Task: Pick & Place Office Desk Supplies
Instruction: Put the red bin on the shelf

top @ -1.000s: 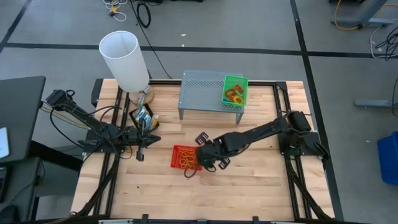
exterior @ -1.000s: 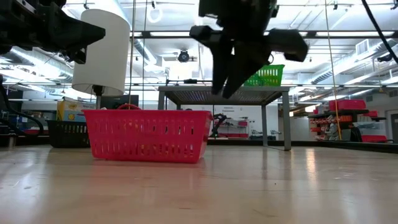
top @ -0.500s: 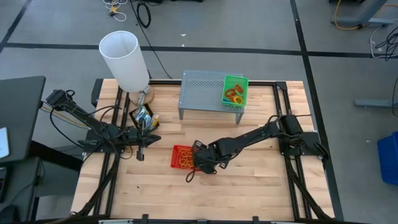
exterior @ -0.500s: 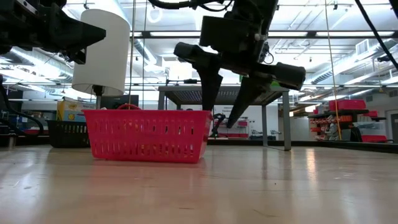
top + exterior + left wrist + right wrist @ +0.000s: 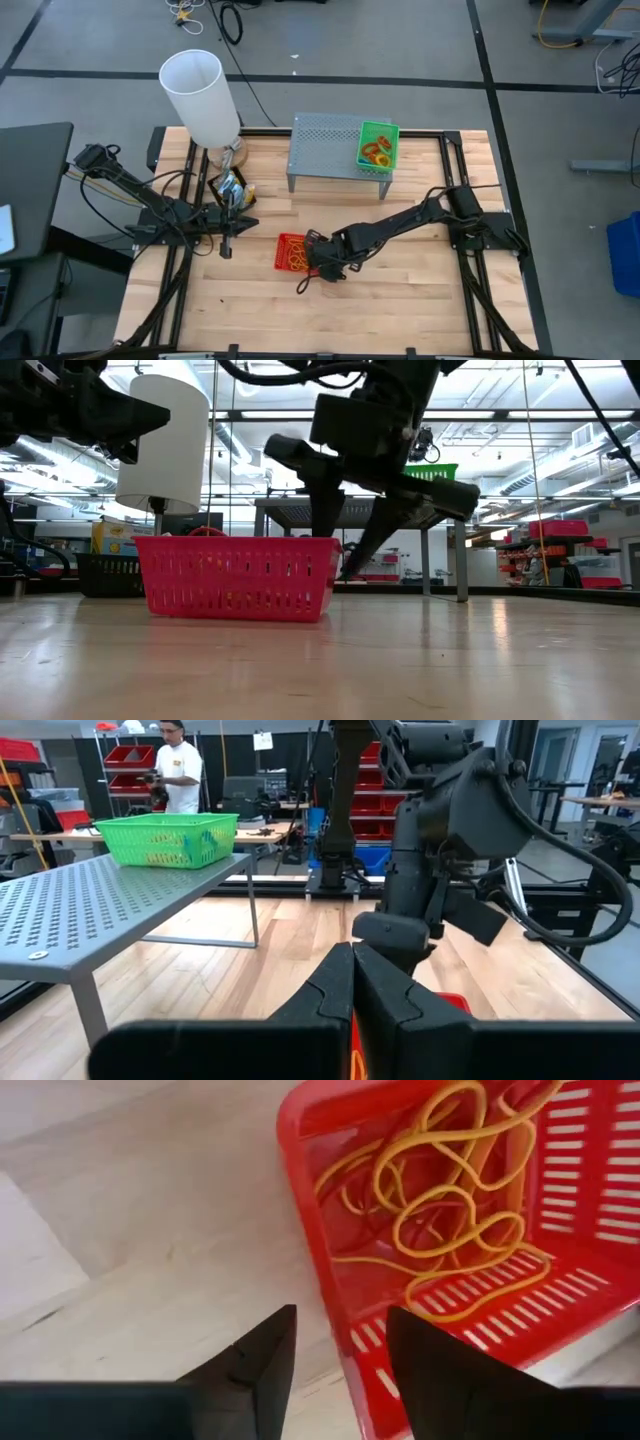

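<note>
Left claw [image 5: 226, 247] clenched on nothing, waiting beside the black box [image 5: 231, 191]. Right claw [image 5: 336, 1348] spread over the red mesh tray's [image 5: 330, 1120] rim mid-counter. Light, bendy plastic; best pinched by that thin wall. Floppy orange rubber bands [image 5: 450, 1200] inside.

Counting it up: two mesh trays on show, one red tray [image 5: 292, 253] down on the table and one green tray [image 5: 378, 146] up on the single grey perforated stand [image 5: 325, 148]. Two dark arms are in play, so that's a left gripper [image 5: 226, 243] and a right gripper [image 5: 313, 268], plus one tall white lampshade [image 5: 199, 97] and one black box [image 5: 229, 190]. The orange rubber bands [image 5: 450, 1220] in the red tray lie too tangled to count, and one person [image 5: 178, 775] stands beyond the table.
</note>
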